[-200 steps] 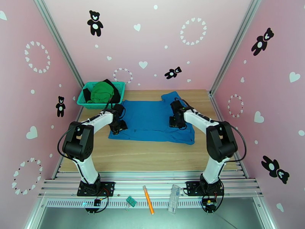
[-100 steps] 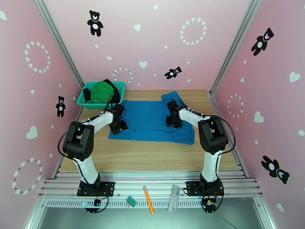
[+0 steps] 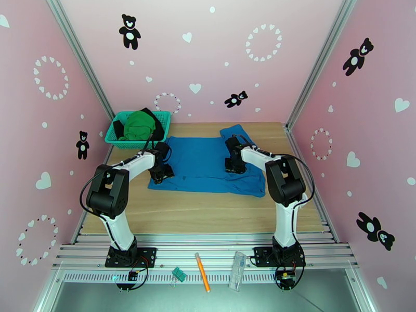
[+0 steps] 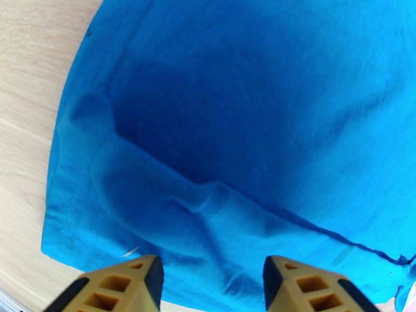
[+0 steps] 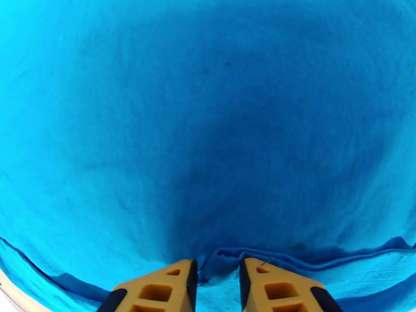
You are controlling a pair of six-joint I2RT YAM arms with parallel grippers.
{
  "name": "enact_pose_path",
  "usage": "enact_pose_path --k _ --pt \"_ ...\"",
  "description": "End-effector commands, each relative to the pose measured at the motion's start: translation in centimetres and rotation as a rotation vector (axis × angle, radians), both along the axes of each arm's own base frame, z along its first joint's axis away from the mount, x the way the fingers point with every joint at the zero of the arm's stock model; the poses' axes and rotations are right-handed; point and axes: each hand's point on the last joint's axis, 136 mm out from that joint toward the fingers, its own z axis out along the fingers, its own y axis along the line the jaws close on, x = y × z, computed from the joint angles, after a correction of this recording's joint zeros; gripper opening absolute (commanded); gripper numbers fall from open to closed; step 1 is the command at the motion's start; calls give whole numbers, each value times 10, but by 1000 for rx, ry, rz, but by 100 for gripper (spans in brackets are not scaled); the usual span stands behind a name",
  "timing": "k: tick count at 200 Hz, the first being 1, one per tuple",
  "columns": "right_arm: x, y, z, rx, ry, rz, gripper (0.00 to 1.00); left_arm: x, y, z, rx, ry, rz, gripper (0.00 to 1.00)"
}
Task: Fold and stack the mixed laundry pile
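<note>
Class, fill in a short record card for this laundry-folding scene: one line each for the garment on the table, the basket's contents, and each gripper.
On table: blue shirt, spread out on the wooden table
In basket: teal basket at the far left corner, holding a green garment and a black garment
Left side: left gripper open, low over the shirt's near-left corner
Right side: right gripper nearly closed, its fingers still apart over a raised fold of the shirt

basket (image 3: 163, 122): far-left corner | orange pen (image 3: 202, 279): front rail | table (image 3: 208, 209): wooden
</note>
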Motion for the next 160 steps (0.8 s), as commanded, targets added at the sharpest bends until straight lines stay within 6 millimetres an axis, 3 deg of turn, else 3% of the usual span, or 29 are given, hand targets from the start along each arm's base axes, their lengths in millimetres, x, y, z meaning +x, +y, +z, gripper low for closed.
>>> enact_pose_path --k 1,50,77,127,160 --pt "2 2 -1 -9 5 -3 22 -1 -5 -5 -7 12 -20 57" --pt "1 2 6 -15 -6 3 15 -1 -6 -5 -7 11 -21 57" --pt "1 4 13 -19 -16 6 0 -2 -7 -4 -7 11 -24 57" --pt "8 17 42 -35 -82 45 0 -2 -8 -6 -8 12 -24 57" --pt "19 31 43 -24 -98 96 0 -3 -11 -7 -15 15 -29 57"
